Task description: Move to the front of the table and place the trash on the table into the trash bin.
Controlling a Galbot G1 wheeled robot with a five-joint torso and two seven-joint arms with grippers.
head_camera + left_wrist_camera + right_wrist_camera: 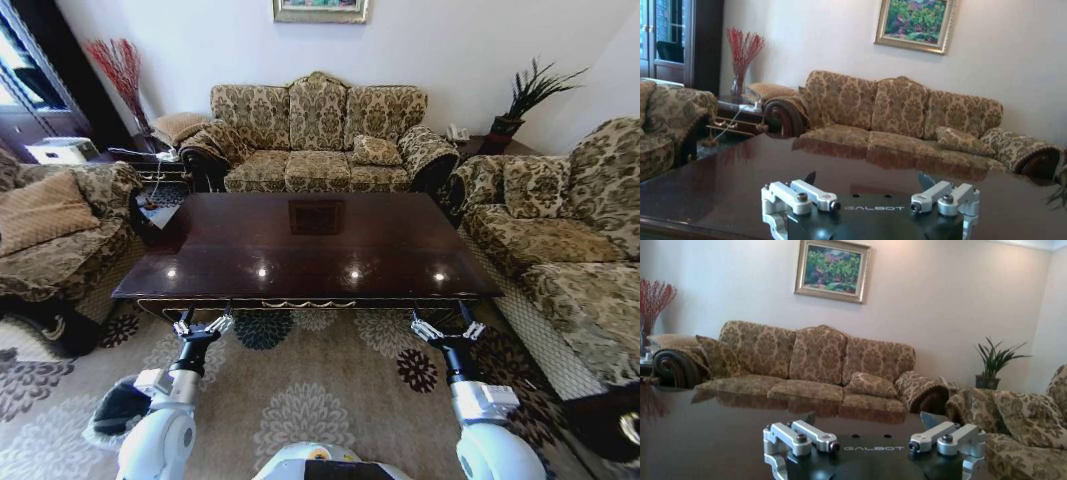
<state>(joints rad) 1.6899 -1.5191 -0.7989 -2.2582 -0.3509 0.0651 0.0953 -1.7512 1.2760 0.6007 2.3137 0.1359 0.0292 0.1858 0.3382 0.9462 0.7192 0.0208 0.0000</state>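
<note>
The table (310, 250), with a glossy dark brown top, stands right in front of me, its near edge just beyond both grippers. The trash is out of view; the top shows only light spots and reflections. The trash bin (112, 408), black with a pale bag over its rim, sits on the rug at my lower left, partly behind my left arm. My left gripper (203, 327) is open at the table's front edge, left of centre. My right gripper (447, 330) is open at the same edge, further right. In the wrist views the left gripper (870, 200) and right gripper (870, 440) look across the table (840, 170).
A patterned sofa (318, 140) stands behind the table, an armchair (60, 230) at its left, another sofa (570, 250) at its right. A floral rug (320, 400) lies under me. A dark object (605, 420) sits at the lower right. A potted plant (520, 100) stands in the far corner.
</note>
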